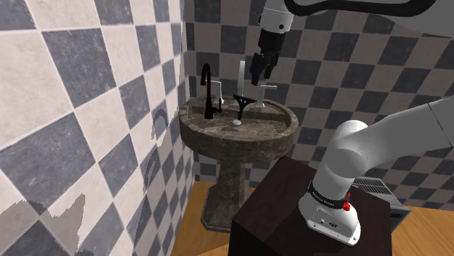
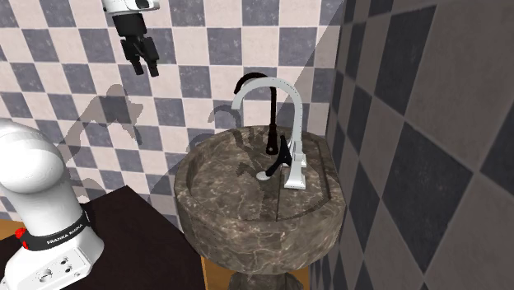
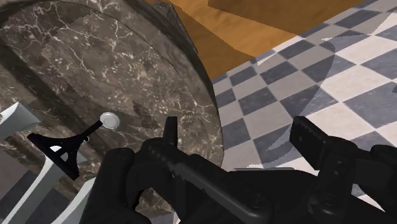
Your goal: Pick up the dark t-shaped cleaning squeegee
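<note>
The dark T-shaped squeegee (image 1: 246, 101) stands in the basin of the brown marbled pedestal sink (image 1: 218, 135), leaning against the white tap (image 1: 242, 76). In the second exterior view the squeegee (image 2: 284, 156) sits at the white tap's (image 2: 294, 123) foot. My black gripper (image 1: 262, 68) hangs open well above it, a little toward the shoulder view's right. In the second exterior view the gripper (image 2: 142, 56) is high against the checkered wall, off to the sink's (image 2: 214, 222) left. In the wrist view the squeegee (image 3: 62, 150) lies beyond my open gripper (image 3: 242, 137), beside the drain (image 3: 109, 119).
A tall black curved tap (image 1: 207, 89) rises at the sink's back rim beside the white one. Checkered tile walls close in behind and beside the sink. My dark stand (image 1: 269, 207) sits in front of the sink on an orange wooden floor (image 1: 190, 218).
</note>
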